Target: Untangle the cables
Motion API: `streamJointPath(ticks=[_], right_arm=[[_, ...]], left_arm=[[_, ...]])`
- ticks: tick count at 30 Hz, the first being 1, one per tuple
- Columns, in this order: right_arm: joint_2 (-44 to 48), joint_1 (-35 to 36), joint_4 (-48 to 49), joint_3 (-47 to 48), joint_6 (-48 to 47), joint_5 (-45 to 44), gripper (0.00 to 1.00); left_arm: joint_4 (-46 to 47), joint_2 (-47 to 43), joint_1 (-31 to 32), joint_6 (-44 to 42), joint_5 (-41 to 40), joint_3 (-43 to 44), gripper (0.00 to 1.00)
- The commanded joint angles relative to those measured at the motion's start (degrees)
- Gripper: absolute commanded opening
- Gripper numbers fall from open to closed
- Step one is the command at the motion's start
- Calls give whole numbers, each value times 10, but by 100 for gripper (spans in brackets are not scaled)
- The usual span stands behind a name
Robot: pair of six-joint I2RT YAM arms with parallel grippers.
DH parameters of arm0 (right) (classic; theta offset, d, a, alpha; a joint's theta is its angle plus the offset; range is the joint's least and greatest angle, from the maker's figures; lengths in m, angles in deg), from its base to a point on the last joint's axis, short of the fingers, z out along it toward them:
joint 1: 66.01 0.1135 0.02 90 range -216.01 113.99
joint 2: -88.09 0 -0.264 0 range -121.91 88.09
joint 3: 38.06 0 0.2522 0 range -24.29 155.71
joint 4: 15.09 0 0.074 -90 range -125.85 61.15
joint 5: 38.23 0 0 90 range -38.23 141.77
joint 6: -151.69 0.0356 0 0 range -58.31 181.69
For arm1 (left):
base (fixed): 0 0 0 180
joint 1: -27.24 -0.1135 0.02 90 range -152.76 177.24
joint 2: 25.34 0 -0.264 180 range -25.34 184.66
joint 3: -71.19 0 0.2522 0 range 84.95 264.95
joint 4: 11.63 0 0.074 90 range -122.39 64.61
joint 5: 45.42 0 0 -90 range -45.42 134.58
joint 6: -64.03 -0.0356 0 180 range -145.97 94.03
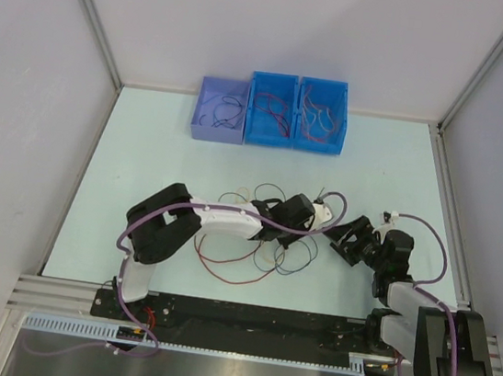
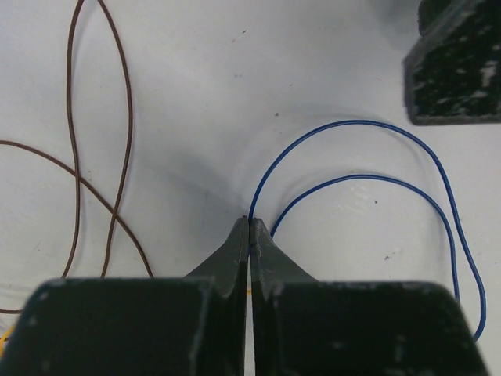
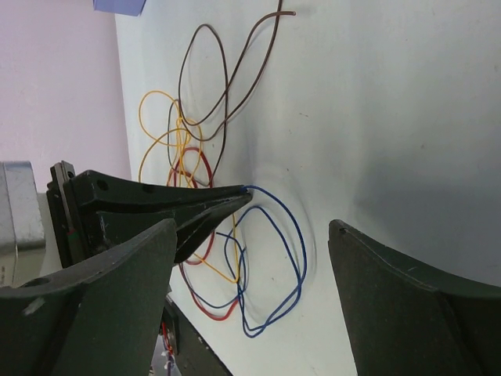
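The left gripper [image 2: 249, 227] has dark, scuffed, tapered fingers clenched tip to tip on a thin glossy blue wire [image 2: 352, 121], which bows away in two smooth arcs over the pale matte tabletop [image 1: 144, 155]. The right gripper [image 3: 252, 227] stands released just beside it, its broad jaws holding nothing. Around them thin curly cables [image 3: 185, 149] in red, yellow, brown and blue lie looped over one another mid-table, and farther off more strands coil inside a square lilac plastic bin [image 1: 217, 134] and two blue plastic bins [image 1: 270, 135].
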Motion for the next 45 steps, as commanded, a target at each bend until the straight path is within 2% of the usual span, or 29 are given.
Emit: streamJointPath(ticks=[1, 8, 11, 12, 16, 20, 23, 32, 35, 38, 43, 45], right_arm=[[0, -3, 25, -4, 3, 6, 83], [16, -13, 55, -9, 6, 39, 84], [30, -30, 78, -3, 26, 103, 83], [39, -34, 87, 3, 37, 137, 82], [119, -36, 122, 11, 91, 177, 82], [227, -35, 20, 43, 58, 189, 82], [258, -34, -37, 57, 37, 192, 82], [252, -21, -51, 74, 29, 182, 80], [249, 5, -62, 79, 14, 169, 74], [246, 34, -75, 82, -1, 142, 61], [241, 102, -106, 97, -50, 73, 58], [237, 131, -115, 104, -60, 38, 47]], left_arm=[[-12, -44, -22, 20, 37, 38, 0], [-64, -137, -35, 25, 29, 100, 1], [-100, -160, -35, 25, 24, 130, 0], [-108, -175, -35, 25, 21, 136, 1], [-138, -211, -34, 45, 7, 147, 0], [-152, -228, -36, 67, 0, 151, 0], [-154, -238, -36, 79, 2, 153, 0], [-161, -248, -36, 95, 18, 168, 0], [-161, -255, -36, 99, 24, 167, 0], [-157, -259, -36, 103, 24, 161, 0], [-143, -269, -36, 113, 26, 149, 0], [-144, -274, -36, 116, 30, 153, 0]])
